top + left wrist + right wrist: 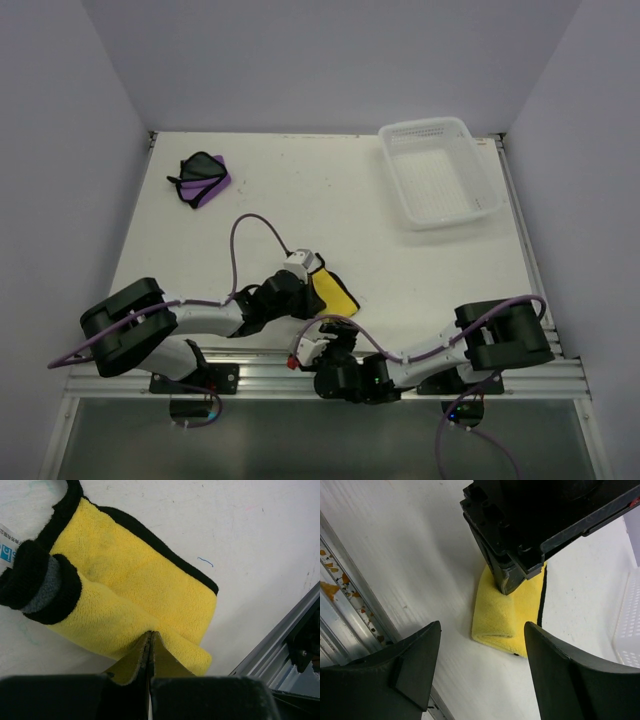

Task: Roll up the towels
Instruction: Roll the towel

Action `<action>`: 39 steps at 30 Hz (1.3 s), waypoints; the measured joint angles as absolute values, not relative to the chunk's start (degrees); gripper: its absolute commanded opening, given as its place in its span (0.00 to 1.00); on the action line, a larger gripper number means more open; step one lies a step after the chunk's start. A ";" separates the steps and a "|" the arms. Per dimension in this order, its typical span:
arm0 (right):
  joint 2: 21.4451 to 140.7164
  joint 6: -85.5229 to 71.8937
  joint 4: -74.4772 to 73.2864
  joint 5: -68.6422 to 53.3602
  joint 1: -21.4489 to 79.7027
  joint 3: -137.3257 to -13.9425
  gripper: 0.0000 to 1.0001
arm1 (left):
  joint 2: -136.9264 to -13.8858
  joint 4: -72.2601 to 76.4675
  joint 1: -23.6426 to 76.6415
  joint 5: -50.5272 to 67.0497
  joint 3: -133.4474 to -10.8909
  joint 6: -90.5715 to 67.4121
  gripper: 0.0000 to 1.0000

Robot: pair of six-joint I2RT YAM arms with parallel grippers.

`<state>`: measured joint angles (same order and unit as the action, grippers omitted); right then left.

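The yellow towel (336,292) lies partly folded near the table's front edge, its black edging (150,540) along the far side. A rolled yellow fold (499,616) faces the right wrist camera. My left gripper (151,634) is shut, and its closed fingertips (508,586) press down onto the yellow cloth; no cloth shows between them. My right gripper (482,627) is open just in front of the towel, on the rail side, with nothing between its fingers. The purple towel (203,178) lies crumpled at the far left of the table, away from both arms.
A white perforated basket (490,190) stands at the far right, and its edge (627,620) shows in the right wrist view. The aluminium rail (270,362) runs along the near edge, close behind the right gripper. A purple cable (250,225) loops over the table.
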<state>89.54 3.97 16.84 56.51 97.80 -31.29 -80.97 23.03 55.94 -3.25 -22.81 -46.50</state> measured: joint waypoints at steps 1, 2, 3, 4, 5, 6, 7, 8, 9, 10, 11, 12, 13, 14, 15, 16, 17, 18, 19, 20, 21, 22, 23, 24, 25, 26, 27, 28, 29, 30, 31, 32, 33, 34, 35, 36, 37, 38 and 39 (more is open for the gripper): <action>90.13 4.16 17.06 56.60 97.69 -31.29 0.70 | -80.97 22.96 55.94 -3.20 -22.85 -46.50 0.00; 90.78 4.19 17.02 56.99 97.54 -31.46 0.70 | -80.97 22.85 55.94 -3.20 -22.90 -46.50 0.00; 91.61 4.19 16.73 57.32 97.41 -31.81 0.69 | -80.97 22.74 55.92 -3.18 -22.94 -46.52 0.00; 92.51 4.19 16.64 57.60 97.19 -32.16 0.67 | -80.97 22.68 55.92 -3.18 -22.98 -46.52 0.00; 93.41 4.16 16.51 57.71 96.99 -32.51 0.66 | -80.97 22.61 55.90 -3.16 -23.00 -46.54 0.00; 94.04 4.16 16.34 57.78 96.84 -32.71 0.66 | -80.97 22.57 55.90 -3.14 -23.03 -46.54 0.00; 94.67 4.10 16.19 57.93 96.57 -32.80 0.65 | -80.97 22.55 55.90 -3.14 -23.03 -46.57 0.00; 95.24 3.99 15.84 58.04 96.29 -32.82 0.64 | -80.97 22.52 55.90 -3.11 -23.03 -46.57 0.00; 95.70 3.84 15.49 58.35 95.94 -32.84 0.64 | -80.97 22.50 55.90 -3.11 -23.03 -46.57 0.00; 95.98 3.53 15.22 58.96 95.50 -32.91 0.63 | -80.97 22.44 55.90 -3.07 -23.05 -46.57 0.00; 96.07 3.33 14.90 59.27 94.98 -32.99 0.62 | -80.97 22.39 55.90 -3.07 -23.05 -46.57 0.00; 96.07 3.03 14.70 59.33 94.39 -32.99 0.61 | -80.97 22.31 55.90 -3.05 -23.09 -46.57 0.00; 96.07 2.90 14.61 59.33 93.93 -32.99 0.61 | -80.97 22.11 55.90 -3.01 -23.20 -46.57 0.00; 96.07 2.81 14.52 59.31 93.49 -32.99 0.61 | -80.97 21.87 55.90 -3.01 -23.31 -46.57 0.00; 96.07 2.70 14.55 59.29 93.10 -32.99 0.58 | -80.97 21.67 55.90 -2.98 -23.42 -46.57 0.00; 96.07 2.66 14.50 59.22 92.71 -32.99 0.57 | -80.97 21.52 55.90 -2.98 -23.46 -46.57 0.00; 96.07 2.61 14.46 58.98 92.40 -32.99 0.55 | -80.97 21.45 55.90 -2.96 -23.51 -46.57 0.00; 96.12 2.57 14.41 58.83 92.14 -32.99 0.49 | -80.97 21.30 55.90 -2.96 -23.59 -46.57 0.00; 96.25 2.44 14.41 58.54 91.98 -32.99 0.47 | -80.97 21.21 55.90 -2.96 -23.68 -46.57 0.00; 96.44 2.22 14.35 58.08 91.85 -32.99 0.46 | -80.97 21.15 55.90 -2.92 -23.70 -46.57 0.00; 96.57 2.13 14.35 57.82 91.83 -32.99 0.44 | -80.97 21.08 55.90 -2.92 -23.73 -46.57 0.00; 96.64 1.93 14.33 57.56 91.79 -32.99 0.42 | -80.97 20.95 55.90 -2.92 -23.79 -46.57 0.00; 96.71 1.63 14.31 57.41 91.79 -32.99 0.38 | -80.97 20.84 55.90 -2.92 -23.86 -46.54 0.00; 96.71 1.26 14.13 57.14 91.77 -32.99 0.36 | -80.97 20.62 55.90 -2.92 -23.97 -46.54 0.00; 96.75 0.95 13.93 56.95 91.74 -33.01 0.32 | -80.97 20.38 55.90 -2.94 -24.08 -46.54 0.00; 96.75 0.75 13.74 56.64 91.70 -33.04 0.30 | -80.97 20.12 55.90 -2.94 -24.18 -46.52 0.00; 96.75 0.47 13.61 56.21 91.57 -33.06 0.26 | -80.95 19.92 55.90 -2.94 -24.27 -46.52 0.00; 96.75 0.23 13.54 55.88 91.44 -33.06 0.22 | -80.88 19.75 55.90 -2.94 -24.32 -46.52 0.00; 96.75 -0.01 13.45 55.64 91.33 -33.06 0.16 | -80.77 19.57 55.90 -2.94 -24.32 -46.52 0.00; 96.75 -0.14 13.34 55.37 91.20 -33.06 0.11 | -80.62 19.40 55.90 -2.94 -24.32 -46.52 0.00; 96.75 -0.36 13.30 55.00 91.05 -33.06 0.06 | -80.47 19.16 55.90 -2.94 -24.32 -46.52 0.00; 96.64 -0.51 13.30 54.72 90.87 -33.06 0.03 | -80.31 18.94 55.90 -2.96 -24.32 -46.52 0.00; 96.40 -0.69 13.28 54.41 90.67 -33.01 0.00 | -80.25 18.85 55.90 -2.98 -24.32 -46.52 0.00; 96.09 -0.93 13.28 54.08 90.48 -32.91 0.00 | -80.23 18.72 55.90 -2.98 -24.32 -46.52 0.00; 95.74 -1.13 13.28 53.80 90.26 -32.75 0.00 | -80.23 18.70 55.90 -3.01 -24.34 -46.50 0.00; 95.15 -1.37 13.28 53.17 89.97 -32.51 0.00 | -80.23 18.70 55.90 -3.01 -24.34 -46.50 0.00; 94.65 -1.56 13.32 52.66 89.69 -32.23 0.00 | -80.23 18.70 55.90 -3.01 -24.34 -46.52 0.00; 94.13 -1.80 13.34 52.12 89.38 -31.94 0.00 | -80.23 18.70 55.90 -3.01 -24.34 -46.50 0.00; 93.60 -2.00 13.39 51.46 89.01 -31.62 0.00 | -80.23 18.68 55.90 -3.01 -24.34 -46.50 0.00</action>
